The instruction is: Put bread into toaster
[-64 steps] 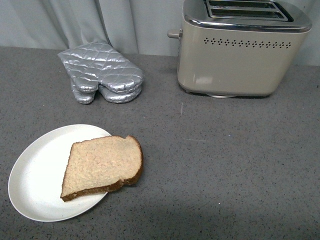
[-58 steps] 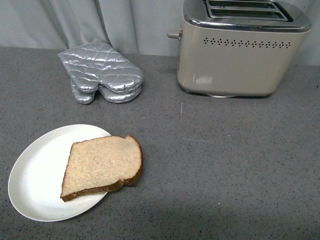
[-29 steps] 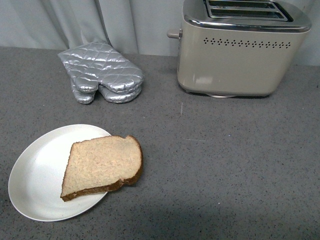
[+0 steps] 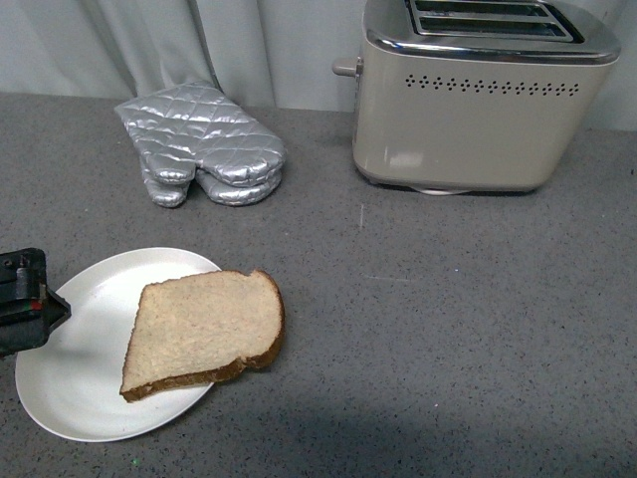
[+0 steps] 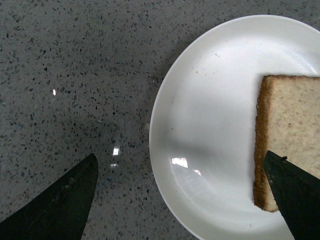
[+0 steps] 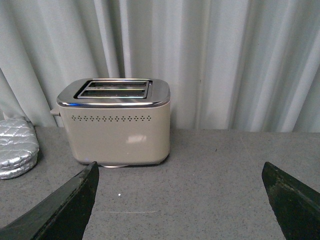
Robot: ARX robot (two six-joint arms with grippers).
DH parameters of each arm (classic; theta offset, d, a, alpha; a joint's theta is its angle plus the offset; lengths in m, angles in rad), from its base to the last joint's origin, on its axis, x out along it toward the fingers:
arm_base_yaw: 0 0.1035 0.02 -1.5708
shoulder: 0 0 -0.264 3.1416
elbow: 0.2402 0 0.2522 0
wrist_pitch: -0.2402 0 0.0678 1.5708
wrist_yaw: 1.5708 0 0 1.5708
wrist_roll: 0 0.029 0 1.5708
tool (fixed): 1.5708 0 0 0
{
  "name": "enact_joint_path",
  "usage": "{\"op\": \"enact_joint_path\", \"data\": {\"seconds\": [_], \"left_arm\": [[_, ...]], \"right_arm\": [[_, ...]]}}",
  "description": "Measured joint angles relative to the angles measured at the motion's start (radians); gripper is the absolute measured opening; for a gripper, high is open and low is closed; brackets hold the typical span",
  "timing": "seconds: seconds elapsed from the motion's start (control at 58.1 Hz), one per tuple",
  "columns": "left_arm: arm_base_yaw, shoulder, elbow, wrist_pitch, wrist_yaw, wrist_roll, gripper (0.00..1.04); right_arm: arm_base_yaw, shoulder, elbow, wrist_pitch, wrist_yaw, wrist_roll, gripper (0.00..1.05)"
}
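Note:
A slice of brown bread (image 4: 204, 332) lies on a white plate (image 4: 70, 378) at the front left, its right part hanging over the plate's rim. The beige toaster (image 4: 468, 110) with a chrome top stands at the back right, both slots empty. My left gripper (image 4: 25, 302) shows at the left edge, above the plate's left rim. In the left wrist view it (image 5: 182, 200) is open over the plate (image 5: 210, 100), one finger over the edge of the bread (image 5: 290, 135). My right gripper (image 6: 180, 200) is open and empty, facing the toaster (image 6: 117, 122) from a distance; it is out of the front view.
A silver quilted oven mitt (image 4: 199, 144) lies at the back left, also in the right wrist view (image 6: 15, 152). A grey speckled counter (image 4: 448, 319) spreads between plate and toaster. A pale curtain (image 4: 259, 50) hangs behind.
My left gripper has come into the front view at the left edge, over the plate's rim. The bread, plate and toaster have not moved.

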Motion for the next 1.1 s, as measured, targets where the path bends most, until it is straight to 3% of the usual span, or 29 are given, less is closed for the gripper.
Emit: {"op": "enact_joint_path", "data": {"seconds": [0.327,0.465,0.568,0.706,0.792,0.861,1.102], "left_arm": [[0.008,0.210,0.116,-0.002,-0.009,0.053,0.97],[0.031,0.267,0.173,-0.019,-0.002,0.050,0.68],[0.037,0.276,0.185,-0.027,0.001,0.048,0.54],[0.034,0.281,0.191,-0.039,0.029,0.029,0.23],[0.029,0.279,0.191,-0.046,0.045,0.016,0.11],[0.026,0.269,0.189,-0.053,0.064,0.001,0.03],[-0.056,0.216,0.177,-0.089,0.138,-0.141,0.03]], "right_arm": [[0.000,0.000,0.000,0.000,0.000,0.000,0.95],[0.000,0.000,0.000,0.000,0.000,0.000,0.95],[0.000,0.000,0.000,0.000,0.000,0.000,0.95],[0.000,0.000,0.000,0.000,0.000,0.000,0.95],[0.000,0.000,0.000,0.000,0.000,0.000,0.95],[0.000,0.000,0.000,0.000,0.000,0.000,0.95],[0.000,0.000,0.000,0.000,0.000,0.000,0.95]]}}
